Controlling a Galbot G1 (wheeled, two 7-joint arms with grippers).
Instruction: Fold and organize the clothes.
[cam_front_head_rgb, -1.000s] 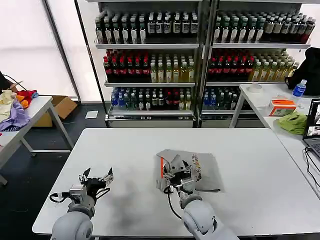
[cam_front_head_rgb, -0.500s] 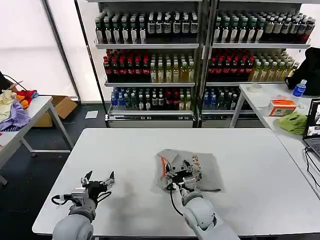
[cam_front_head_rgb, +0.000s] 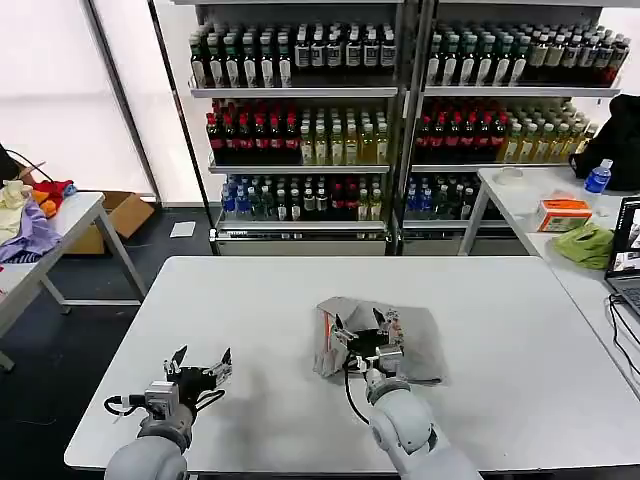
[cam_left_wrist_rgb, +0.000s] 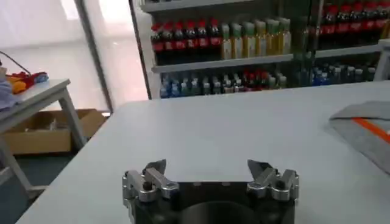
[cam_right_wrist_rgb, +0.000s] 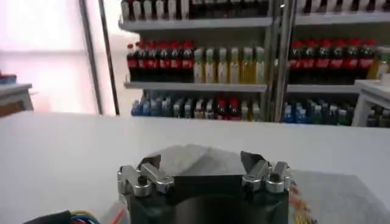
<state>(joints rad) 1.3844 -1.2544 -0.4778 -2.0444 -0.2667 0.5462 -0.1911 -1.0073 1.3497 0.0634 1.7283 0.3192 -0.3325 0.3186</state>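
Head view: folded grey T-shirt (cam_front_head_rgb: 385, 337) is lying mid-table (cam_front_head_rgb: 250, 300); right gripper (cam_front_head_rgb: 362, 333) is hovering over its near-left part, fingers spread, holding nothing; left gripper (cam_front_head_rgb: 200, 362) is idling at 8 o'clock, well apart, fingers spread, empty.
Left wrist view: left gripper (cam_left_wrist_rgb: 210, 171) is gaping; T-shirt (cam_left_wrist_rgb: 365, 125) is lying off at 2 o'clock.
Right wrist view: right gripper (cam_right_wrist_rgb: 201, 164) is gaping above T-shirt (cam_right_wrist_rgb: 341, 198), gripping nothing.

1. The white table (cam_front_head_rgb: 480, 300) carries the work — a broad, plain top with rounded corners, seen in the head view.
2. A folded light grey T-shirt (cam_front_head_rgb: 415, 340) lies flat on it, a little right of the middle.
3. The shirt shows an orange-red strip (cam_front_head_rgb: 326, 333) along its left edge and a small coloured print (cam_front_head_rgb: 391, 324) on top — details too small to read.
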